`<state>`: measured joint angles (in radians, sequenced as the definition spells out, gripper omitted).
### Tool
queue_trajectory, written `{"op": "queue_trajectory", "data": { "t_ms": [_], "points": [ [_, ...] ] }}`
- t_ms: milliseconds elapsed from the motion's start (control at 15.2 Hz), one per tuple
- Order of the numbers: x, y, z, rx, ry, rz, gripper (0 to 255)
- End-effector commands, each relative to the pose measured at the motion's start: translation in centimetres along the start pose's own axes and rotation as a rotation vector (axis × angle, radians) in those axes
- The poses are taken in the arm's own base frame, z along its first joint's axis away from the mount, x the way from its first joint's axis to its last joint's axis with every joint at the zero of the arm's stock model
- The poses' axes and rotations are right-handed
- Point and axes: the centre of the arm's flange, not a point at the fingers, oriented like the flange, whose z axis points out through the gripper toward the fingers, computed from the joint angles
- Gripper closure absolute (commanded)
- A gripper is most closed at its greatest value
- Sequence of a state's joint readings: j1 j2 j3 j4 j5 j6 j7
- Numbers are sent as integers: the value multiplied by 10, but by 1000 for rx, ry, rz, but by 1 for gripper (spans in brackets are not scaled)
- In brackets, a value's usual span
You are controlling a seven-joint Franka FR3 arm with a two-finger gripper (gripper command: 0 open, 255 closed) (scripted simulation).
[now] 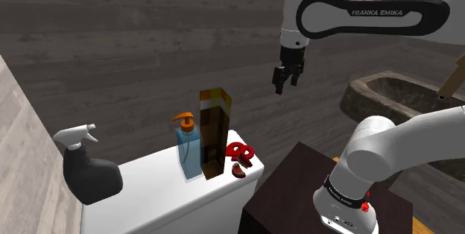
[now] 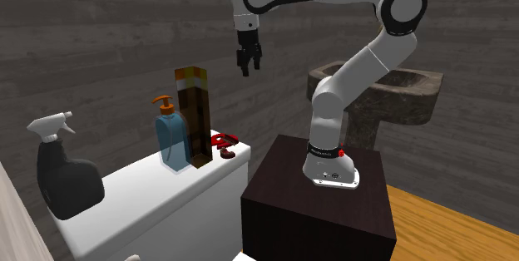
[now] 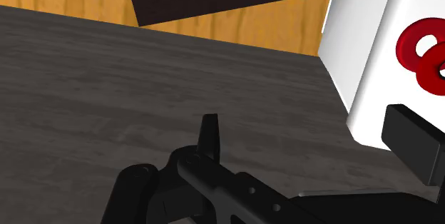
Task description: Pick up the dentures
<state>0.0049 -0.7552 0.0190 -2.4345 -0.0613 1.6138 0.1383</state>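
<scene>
Dentures (image 1: 240,152) on white tank (image 1: 149,184), plank walls (image 1: 134,39)

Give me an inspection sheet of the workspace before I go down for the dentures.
Surface: white top, flat.
Job's things: red dentures at the top's end nearest the stand, beside the brown box, untouched.
Clutter: black spray bottle, blue pump bottle, tall brown box, all upright.
Gripper: gripper open, in the air well above the dentures, holding nothing.
Cables: nothing seen.
Surroundings: dark plank wall, stone sink, wooden floor.
</scene>
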Motion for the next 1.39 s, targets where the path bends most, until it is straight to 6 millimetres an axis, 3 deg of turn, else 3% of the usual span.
{"op": "queue_trajectory", "data": {
  "t_ms": [0,1320],
  "points": [
    [0,0,0,0,0,0,0],
    [-55,-234,96,53,75,34,0]
  ]
}}
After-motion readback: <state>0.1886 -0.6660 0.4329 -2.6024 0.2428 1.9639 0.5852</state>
